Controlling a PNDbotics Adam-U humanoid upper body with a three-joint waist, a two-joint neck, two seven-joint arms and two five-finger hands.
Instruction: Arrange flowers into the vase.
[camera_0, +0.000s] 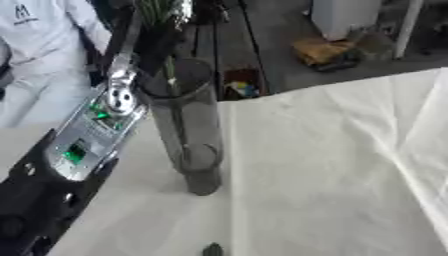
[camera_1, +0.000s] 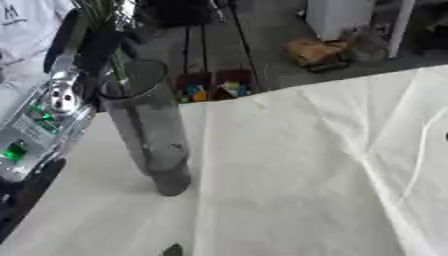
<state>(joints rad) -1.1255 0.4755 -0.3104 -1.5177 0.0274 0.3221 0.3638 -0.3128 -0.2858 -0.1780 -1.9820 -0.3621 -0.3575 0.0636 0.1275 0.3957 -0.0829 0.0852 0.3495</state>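
Left hand (camera_0: 157, 35) at 11 o'clock: fingers curled round green flower stems (camera_0: 166, 67), held above the rim so they drop into the vase (camera_0: 188, 125). Vase upright on white table (camera_0: 332, 165), left of centre. Right hand unseen.

Vase (camera_0: 188, 130) upright on the table (camera_0: 332, 175) at left, stems (camera_1: 118, 65) in it, left arm (camera_0: 83, 145) just beside.
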